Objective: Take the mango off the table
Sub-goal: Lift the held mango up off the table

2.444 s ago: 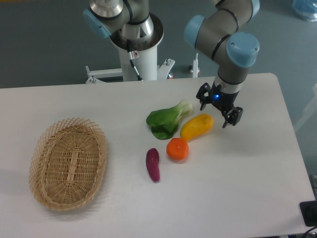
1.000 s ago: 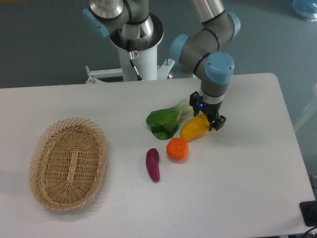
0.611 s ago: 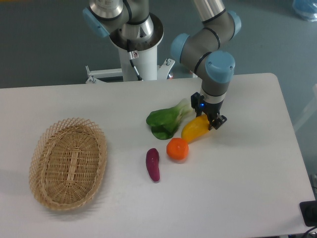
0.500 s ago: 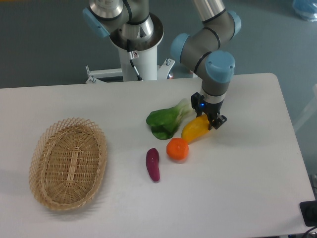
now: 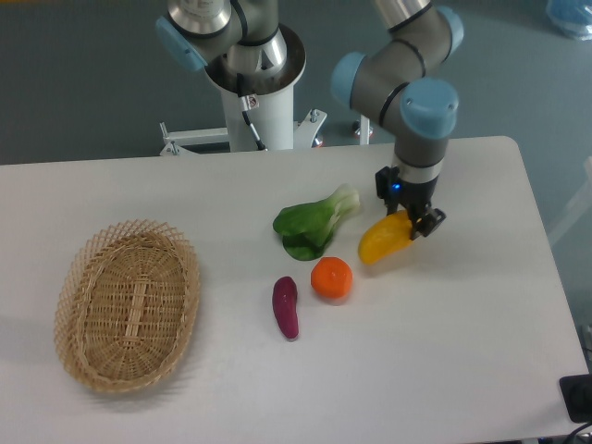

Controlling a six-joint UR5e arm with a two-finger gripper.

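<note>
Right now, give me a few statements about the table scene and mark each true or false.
1. The tool grips the mango at its upper right end. True.
2. The orange lies inside the wicker basket. False: it sits on the table, right of the purple vegetable.
3. The leafy green lies left of the mango. True.
4. The mango touches the orange. False: a gap separates them.
5. The basket holds the purple vegetable. False: it looks empty.

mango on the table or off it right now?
Likely off. The end effector is shut on the mango's upper end, and the fruit hangs tilted, seemingly clear of the table; contact at its low end can't be excluded.
</note>
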